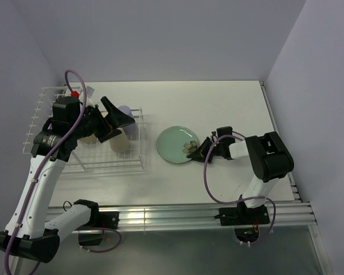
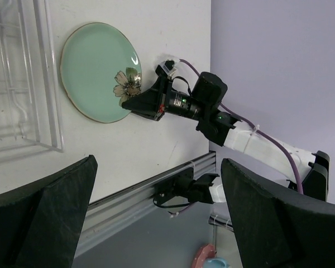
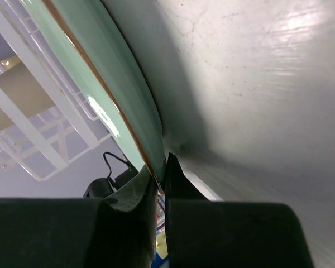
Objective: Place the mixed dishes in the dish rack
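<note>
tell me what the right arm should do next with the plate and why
Probably lift a little. The right gripper is shut on the near-right rim of the pale green plate, which lies on the table just beside the dish rack. Raising that edge first would likely free the plate from the surface before any carry toward the rack.

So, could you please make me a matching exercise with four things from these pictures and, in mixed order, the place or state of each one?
Things:
1. pale green plate
2. dish rack
3. left gripper
4. right gripper

Places or states:
a. fingers shut on the plate's rim
b. on the table, beside the rack
c. fingers wide open, over the rack
d. white wire, at the table's left side

Pairs: 1-b, 2-d, 3-c, 4-a
</note>
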`<control>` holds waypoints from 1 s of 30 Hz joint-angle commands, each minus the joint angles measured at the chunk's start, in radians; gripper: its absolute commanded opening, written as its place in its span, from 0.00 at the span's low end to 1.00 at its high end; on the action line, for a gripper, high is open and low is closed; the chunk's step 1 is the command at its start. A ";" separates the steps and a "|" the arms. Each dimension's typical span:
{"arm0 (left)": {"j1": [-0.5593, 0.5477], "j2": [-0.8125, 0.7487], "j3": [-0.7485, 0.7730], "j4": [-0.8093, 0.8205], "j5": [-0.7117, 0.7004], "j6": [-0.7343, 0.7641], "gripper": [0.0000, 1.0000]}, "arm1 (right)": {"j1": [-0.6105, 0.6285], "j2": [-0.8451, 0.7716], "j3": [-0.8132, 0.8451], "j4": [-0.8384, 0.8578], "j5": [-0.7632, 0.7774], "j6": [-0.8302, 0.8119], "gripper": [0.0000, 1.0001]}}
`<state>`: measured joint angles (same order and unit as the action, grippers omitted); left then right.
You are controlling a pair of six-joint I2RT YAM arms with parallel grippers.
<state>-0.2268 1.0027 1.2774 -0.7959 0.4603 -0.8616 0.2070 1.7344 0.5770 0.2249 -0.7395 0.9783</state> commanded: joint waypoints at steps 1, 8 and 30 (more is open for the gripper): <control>-0.003 -0.007 0.020 0.043 0.044 -0.011 0.99 | 0.003 0.047 -0.051 -0.079 0.124 0.023 0.00; -0.023 0.045 0.034 0.104 0.098 -0.027 0.99 | -0.011 -0.125 -0.026 -0.191 0.141 -0.064 0.00; -0.164 0.413 0.212 0.118 0.167 0.162 0.99 | -0.015 -0.568 0.199 -0.742 0.089 -0.383 0.00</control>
<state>-0.3878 1.3846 1.4376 -0.7013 0.5797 -0.7776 0.1967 1.2419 0.7197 -0.5034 -0.5404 0.6540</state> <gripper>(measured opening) 0.992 0.077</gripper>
